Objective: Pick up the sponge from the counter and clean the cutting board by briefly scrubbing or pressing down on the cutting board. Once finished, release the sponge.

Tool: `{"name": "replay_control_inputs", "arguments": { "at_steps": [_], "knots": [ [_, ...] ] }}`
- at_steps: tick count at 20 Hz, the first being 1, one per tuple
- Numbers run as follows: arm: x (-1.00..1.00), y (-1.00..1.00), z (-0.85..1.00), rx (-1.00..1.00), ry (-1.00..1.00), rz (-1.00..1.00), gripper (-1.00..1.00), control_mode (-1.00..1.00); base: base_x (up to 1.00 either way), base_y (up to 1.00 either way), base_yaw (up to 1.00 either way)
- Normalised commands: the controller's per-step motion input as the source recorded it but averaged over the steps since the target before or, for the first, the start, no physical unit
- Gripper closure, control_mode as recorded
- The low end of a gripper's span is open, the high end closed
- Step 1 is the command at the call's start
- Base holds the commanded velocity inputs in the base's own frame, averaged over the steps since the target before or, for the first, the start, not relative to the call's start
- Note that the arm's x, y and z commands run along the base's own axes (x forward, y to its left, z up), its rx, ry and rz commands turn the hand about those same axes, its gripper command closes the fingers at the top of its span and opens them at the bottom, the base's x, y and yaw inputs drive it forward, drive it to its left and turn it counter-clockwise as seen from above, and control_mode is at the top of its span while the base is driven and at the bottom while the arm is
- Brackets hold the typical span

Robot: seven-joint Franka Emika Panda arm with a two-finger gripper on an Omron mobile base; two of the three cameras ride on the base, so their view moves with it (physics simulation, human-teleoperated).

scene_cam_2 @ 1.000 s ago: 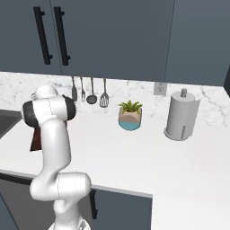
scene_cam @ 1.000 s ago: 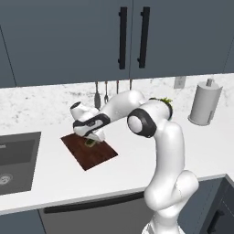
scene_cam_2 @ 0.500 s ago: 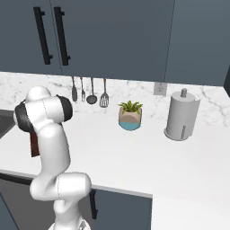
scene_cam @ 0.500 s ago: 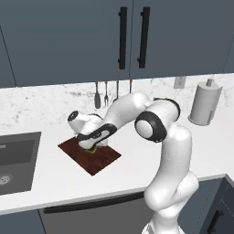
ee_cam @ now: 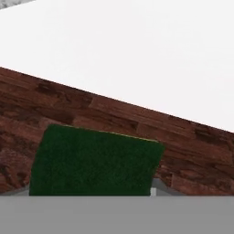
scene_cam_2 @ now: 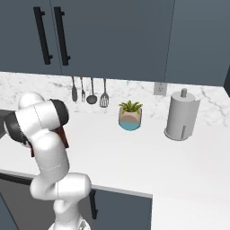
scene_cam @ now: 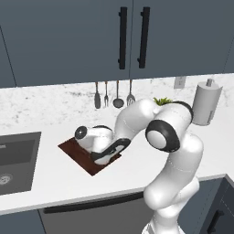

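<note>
The dark reddish-brown cutting board [scene_cam: 78, 154] lies on the white counter [scene_cam: 55, 183], to the right of the sink. My gripper [scene_cam: 102, 159] is pressed low over the board's near right part, its fingers hidden under the hand. In the hand view the dark green sponge [ee_cam: 95, 161] sits right at the fingers, a thin yellow line along its far edge, resting on the board's wood grain [ee_cam: 183, 141]. The gripper looks shut on the sponge. A sliver of the board [scene_cam_2: 65, 137] shows behind the arm.
The dark grey sink [scene_cam: 16, 160] is recessed at the left. Several utensils [scene_cam: 113, 93] hang on the marble backsplash. A potted plant [scene_cam_2: 130, 116] and a paper towel roll [scene_cam_2: 182, 115] stand at the back right. Open white counter [ee_cam: 137, 45] lies beyond the board.
The hand has slid with the sponge across the board, from its back part toward its near right edge. The board has turned and shifted slightly.
</note>
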Motion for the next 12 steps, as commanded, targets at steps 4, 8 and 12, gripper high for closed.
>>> {"name": "replay_control_inputs", "arguments": {
  "at_steps": [4, 8, 12],
  "knots": [
    [-0.15, 0.0, 0.0, 0.01, 0.19, 0.1, 1.0, -1.0, 0.0, 0.0, 0.0],
    [-0.44, 0.0, 0.0, -0.01, -0.08, 0.13, 1.0, -1.0, 0.0, 0.0, 0.0],
    [-0.49, 0.01, -0.03, -0.02, -0.17, 0.14, 1.0, -1.0, 0.0, 0.0, 0.0]
  ]
}}
